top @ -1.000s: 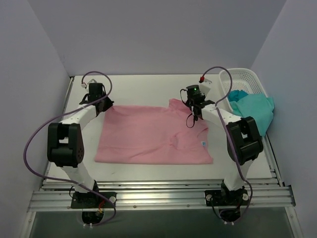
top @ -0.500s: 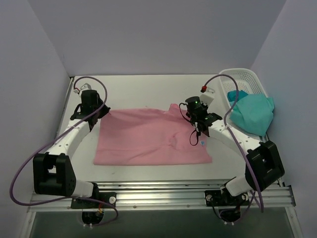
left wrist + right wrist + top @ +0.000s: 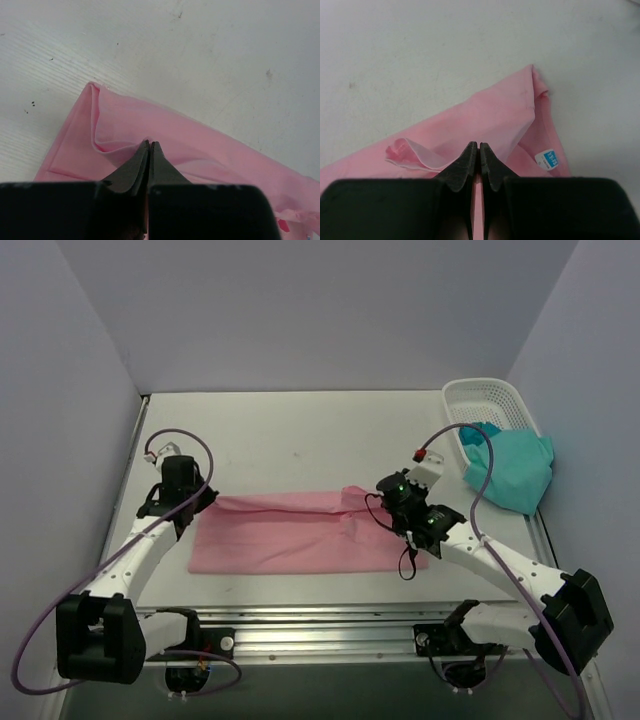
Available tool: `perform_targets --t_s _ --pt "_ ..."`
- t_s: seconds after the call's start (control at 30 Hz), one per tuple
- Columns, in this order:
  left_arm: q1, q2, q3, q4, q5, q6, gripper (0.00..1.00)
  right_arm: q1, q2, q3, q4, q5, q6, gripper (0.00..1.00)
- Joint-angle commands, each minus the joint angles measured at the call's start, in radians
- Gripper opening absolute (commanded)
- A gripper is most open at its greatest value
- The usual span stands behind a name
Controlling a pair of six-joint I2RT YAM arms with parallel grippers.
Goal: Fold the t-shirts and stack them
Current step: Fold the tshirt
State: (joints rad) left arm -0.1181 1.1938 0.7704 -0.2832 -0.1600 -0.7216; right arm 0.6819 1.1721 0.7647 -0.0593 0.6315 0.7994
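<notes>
**Pink shirt mid-fold, both claws closed on cloth**

The pink t-shirt (image 3: 300,535) lies as a long, low band across the middle of the surface (image 3: 300,430). Its far edge is doubled over toward the near edge, and a small pale label (image 3: 550,159) shows at its right end. Your left claw (image 3: 200,502) is pinched closed on the cloth at the band's left end. Your right claw (image 3: 378,505) is pinched closed on a raised fold near the right end. Each wrist view shows the fingers together with pink cloth gathered at the tips. The teal t-shirt (image 3: 510,470) sits well apart at the right, draped half out of the white basket (image 3: 480,395).

This looks like the first lengthwise fold of the first shirt, so you are early in the task. The next move likely calls for lowering both held parts level onto the near edge. Keep the cloth taut between them so the crease runs straight, then release together. Uneven travel could skew the fold.
</notes>
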Motion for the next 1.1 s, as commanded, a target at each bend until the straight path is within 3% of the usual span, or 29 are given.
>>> perform_targets --t_s 0.0,0.23,0.3,0.33,0.37,0.4,0.43,0.47,0.5,0.63,0.83,1.07 --pt "-0.006 -0.065 -0.025 -0.014 -0.035 -0.002 0.02 0.071 -0.057 -0.050 -0.062 0.102 0.087 0.00" --pt "-0.009 -0.122 -0.121 -0.031 -0.059 -0.027 0.03 0.220 -0.023 -0.145 -0.141 0.178 0.320 0.00" --pt "-0.009 -0.135 -0.144 -0.047 -0.073 -0.045 0.07 0.258 -0.003 -0.162 -0.178 0.211 0.426 0.06" --pt "-0.009 -0.141 -0.152 -0.054 -0.078 -0.050 0.18 0.299 0.004 -0.177 -0.191 0.218 0.466 0.16" --pt "-0.009 -0.161 -0.157 -0.080 -0.079 -0.062 0.26 0.320 0.014 -0.185 -0.212 0.235 0.539 0.40" --pt "-0.011 -0.174 -0.158 -0.095 -0.082 -0.071 0.36 0.340 0.033 -0.192 -0.224 0.243 0.576 0.53" --pt "-0.011 -0.192 -0.166 -0.108 -0.087 -0.082 0.57 0.381 0.043 -0.199 -0.240 0.252 0.619 0.67" --pt "-0.011 -0.230 -0.172 -0.125 -0.091 -0.097 0.70 0.402 0.053 -0.200 -0.275 0.272 0.662 0.90" --pt "-0.011 -0.249 -0.184 -0.134 -0.102 -0.101 0.95 0.424 0.081 -0.199 -0.295 0.281 0.734 0.95" --pt "-0.011 -0.341 -0.183 -0.198 -0.145 -0.110 0.94 0.510 0.159 -0.145 -0.410 0.319 0.877 0.99" --pt "-0.011 -0.447 -0.145 -0.258 -0.158 -0.090 0.94 0.574 0.221 -0.002 -0.519 0.393 0.891 0.99" --pt "-0.011 -0.364 -0.088 -0.131 -0.079 0.004 0.94 0.579 0.106 0.021 -0.562 0.425 0.859 0.98"
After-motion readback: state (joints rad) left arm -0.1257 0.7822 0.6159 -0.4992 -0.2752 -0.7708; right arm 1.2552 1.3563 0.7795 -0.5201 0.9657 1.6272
